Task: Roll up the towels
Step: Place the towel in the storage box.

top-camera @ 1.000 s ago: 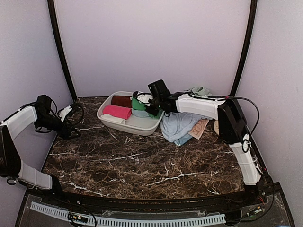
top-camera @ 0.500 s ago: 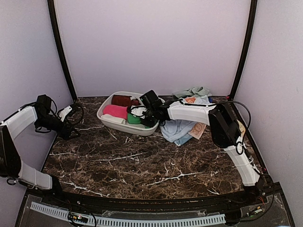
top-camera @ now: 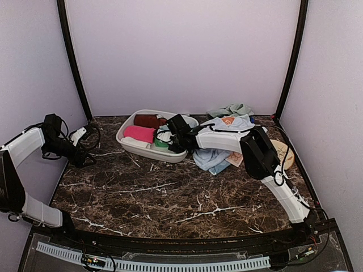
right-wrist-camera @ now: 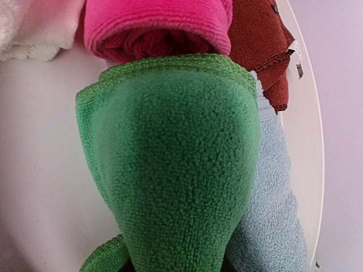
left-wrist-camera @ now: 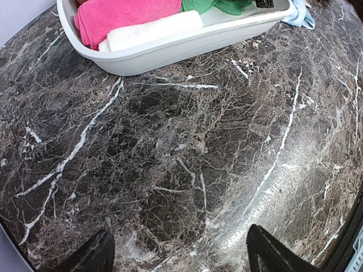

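Note:
My right gripper reaches into the white basin and is shut on a rolled bright green towel, which rests low in the basin and hides the fingers. Beside it lie a pink roll, a brown towel, a pale blue roll and a white towel. A loose pale blue towel and a peach printed one lie on the table to the right. My left gripper is open and empty over bare marble at the far left.
More crumpled towels are heaped at the back right corner. A round tan disc lies behind the right arm. Dark marble table with purple walls on three sides.
My right gripper has moved down into the basin with the green towel. The left arm has not moved.

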Robot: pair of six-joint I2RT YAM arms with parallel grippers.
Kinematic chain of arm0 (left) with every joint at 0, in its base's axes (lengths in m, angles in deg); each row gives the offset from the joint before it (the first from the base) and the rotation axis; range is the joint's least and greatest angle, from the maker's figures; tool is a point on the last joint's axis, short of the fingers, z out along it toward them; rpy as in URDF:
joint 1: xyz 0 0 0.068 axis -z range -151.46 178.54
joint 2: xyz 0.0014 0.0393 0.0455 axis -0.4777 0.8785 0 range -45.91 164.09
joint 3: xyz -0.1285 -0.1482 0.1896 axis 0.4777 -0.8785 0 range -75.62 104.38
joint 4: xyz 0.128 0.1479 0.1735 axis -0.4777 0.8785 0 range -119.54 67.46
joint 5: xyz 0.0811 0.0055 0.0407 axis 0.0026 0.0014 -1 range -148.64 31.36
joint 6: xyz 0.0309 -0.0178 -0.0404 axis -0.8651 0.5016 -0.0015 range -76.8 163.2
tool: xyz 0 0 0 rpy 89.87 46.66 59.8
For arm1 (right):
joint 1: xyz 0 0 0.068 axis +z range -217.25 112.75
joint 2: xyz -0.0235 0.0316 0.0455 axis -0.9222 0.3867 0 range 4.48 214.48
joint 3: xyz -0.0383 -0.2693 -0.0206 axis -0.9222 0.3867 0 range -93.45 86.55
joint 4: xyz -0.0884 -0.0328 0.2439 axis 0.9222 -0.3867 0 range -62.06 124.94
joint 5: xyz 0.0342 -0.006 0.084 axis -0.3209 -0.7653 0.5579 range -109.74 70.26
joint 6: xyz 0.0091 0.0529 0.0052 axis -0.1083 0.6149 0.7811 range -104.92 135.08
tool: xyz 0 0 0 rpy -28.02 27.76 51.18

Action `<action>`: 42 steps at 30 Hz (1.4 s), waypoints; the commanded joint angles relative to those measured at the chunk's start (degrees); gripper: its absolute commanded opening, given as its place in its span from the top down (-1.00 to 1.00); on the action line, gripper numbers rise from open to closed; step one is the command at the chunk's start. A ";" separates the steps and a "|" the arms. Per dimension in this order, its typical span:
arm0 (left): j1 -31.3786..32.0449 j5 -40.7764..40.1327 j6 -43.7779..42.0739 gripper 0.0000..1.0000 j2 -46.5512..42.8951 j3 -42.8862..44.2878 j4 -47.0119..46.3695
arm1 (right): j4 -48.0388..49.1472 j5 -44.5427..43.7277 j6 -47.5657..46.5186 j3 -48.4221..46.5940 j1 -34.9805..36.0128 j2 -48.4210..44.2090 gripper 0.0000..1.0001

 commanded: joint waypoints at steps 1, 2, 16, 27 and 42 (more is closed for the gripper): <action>-0.41 0.51 -0.76 -0.65 -0.54 -1.18 0.40 | 1.62 -6.59 -3.76 -1.25 -0.88 3.67 1.00; -0.41 0.51 -0.71 -0.65 -0.54 -1.21 0.42 | 1.70 -6.87 -4.22 -1.48 -0.90 4.22 1.00; -0.67 -0.04 0.38 -0.85 -3.00 -1.29 0.11 | 11.26 -13.81 -5.25 3.76 0.93 -0.86 -0.94; -0.74 -7.54 7.97 -0.98 -9.75 0.17 -4.93 | 17.56 -16.96 -3.81 15.15 1.21 -12.94 -1.00; -0.76 -9.67 9.18 -0.98 -7.75 3.01 -1.26 | 30.82 -30.01 0.60 32.61 0.23 -27.52 -1.00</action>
